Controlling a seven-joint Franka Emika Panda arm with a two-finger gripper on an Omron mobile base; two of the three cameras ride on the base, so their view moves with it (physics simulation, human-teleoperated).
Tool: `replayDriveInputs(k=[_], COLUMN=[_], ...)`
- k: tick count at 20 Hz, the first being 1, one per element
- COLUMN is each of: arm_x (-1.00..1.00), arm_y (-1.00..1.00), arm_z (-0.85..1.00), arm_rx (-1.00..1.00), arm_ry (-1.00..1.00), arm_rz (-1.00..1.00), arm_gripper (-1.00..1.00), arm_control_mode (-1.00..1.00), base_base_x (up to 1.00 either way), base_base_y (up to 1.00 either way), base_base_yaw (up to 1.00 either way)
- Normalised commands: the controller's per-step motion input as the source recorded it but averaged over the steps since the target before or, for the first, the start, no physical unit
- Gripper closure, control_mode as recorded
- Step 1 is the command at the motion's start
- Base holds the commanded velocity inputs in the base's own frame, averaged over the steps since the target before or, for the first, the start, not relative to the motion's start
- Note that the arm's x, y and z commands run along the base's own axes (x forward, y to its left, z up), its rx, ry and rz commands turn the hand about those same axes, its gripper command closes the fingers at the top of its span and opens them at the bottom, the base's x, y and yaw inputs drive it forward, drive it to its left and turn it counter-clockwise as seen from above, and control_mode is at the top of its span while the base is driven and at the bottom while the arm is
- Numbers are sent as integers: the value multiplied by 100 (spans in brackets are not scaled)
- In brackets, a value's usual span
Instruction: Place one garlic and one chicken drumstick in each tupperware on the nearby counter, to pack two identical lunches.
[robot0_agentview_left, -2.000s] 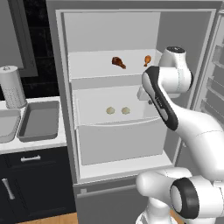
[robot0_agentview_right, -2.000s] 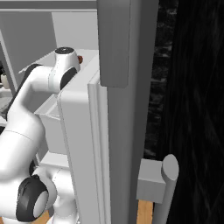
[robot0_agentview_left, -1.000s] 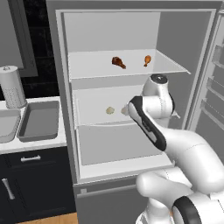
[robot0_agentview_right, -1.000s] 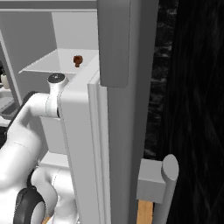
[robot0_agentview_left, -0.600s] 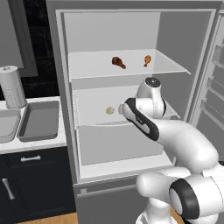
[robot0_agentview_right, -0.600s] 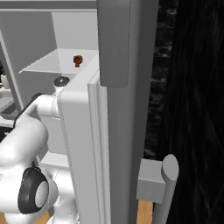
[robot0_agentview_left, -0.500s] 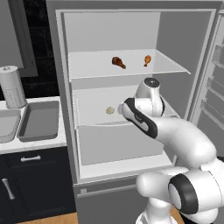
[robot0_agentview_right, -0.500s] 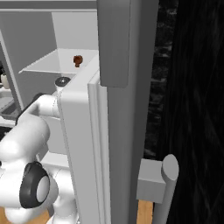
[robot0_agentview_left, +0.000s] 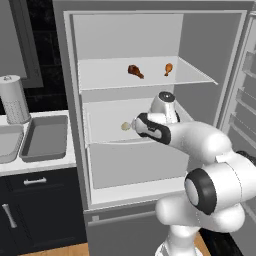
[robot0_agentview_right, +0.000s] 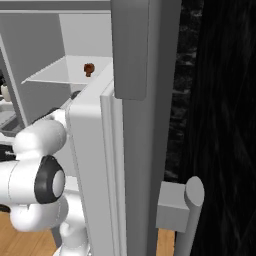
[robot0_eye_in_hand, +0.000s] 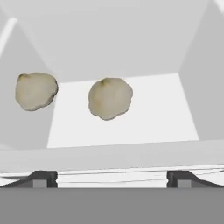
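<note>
step in hand: the reach for the first garlic, judged from the layout; nothing is yet packed, and both tupperware trays are seen bare.

gripper (robot0_eye_in_hand: 109, 177): released, jaws spread wide, nothing held; its two dark tips are seen at the lip of the middle fridge shelf (robot0_agentview_left: 107, 142), pointed into the compartment.

garlic, centre (robot0_eye_in_hand: 110, 98): lying on the shelf floor, straight ahead of the gripper and between the lines of its tips, not touched.

garlic, left (robot0_eye_in_hand: 36, 90): lying near the first but apart from it, well clear of the compartment's side wall; the same bulb is seen beside the wrist (robot0_agentview_left: 125, 126).

chicken drumsticks: two, the darker (robot0_agentview_left: 134, 71) and the lighter (robot0_agentview_left: 168, 69), lying apart on the upper shelf (robot0_agentview_left: 100, 80), untouched.

tupperware: one tray (robot0_agentview_left: 45, 137) on the worktop (robot0_agentview_left: 37, 165) left of the fridge, a second (robot0_agentview_left: 7, 142) just beside it at the picture's edge, a paper-towel roll (robot0_agentview_left: 14, 100) standing behind.

next move, as judged: the gripper is to be carried forward over the shelf lip and lowered so the centre bulb lies between the fingers, then clenched.

edges and room: open floor is left on the right of the centre bulb; the left bulb is clear of the wall too. the upper shelf limits height overhead. the open fridge door (robot0_agentview_right: 100, 165) stands close on the arm's right.
</note>
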Motion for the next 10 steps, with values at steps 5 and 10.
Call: replayDriveInputs(k=[5, 10], arm_x=[61, 50], arm_y=[5, 4], arm_z=[-20, -24], arm_rx=[0, 0], arm_ry=[1, 6], arm_rz=[0, 0], arm_gripper=[-100, -100], arm_control_mode=[-100, -100], base_base_x=[0, 0], base_base_y=[0, 0], base_base_yaw=[0, 0])
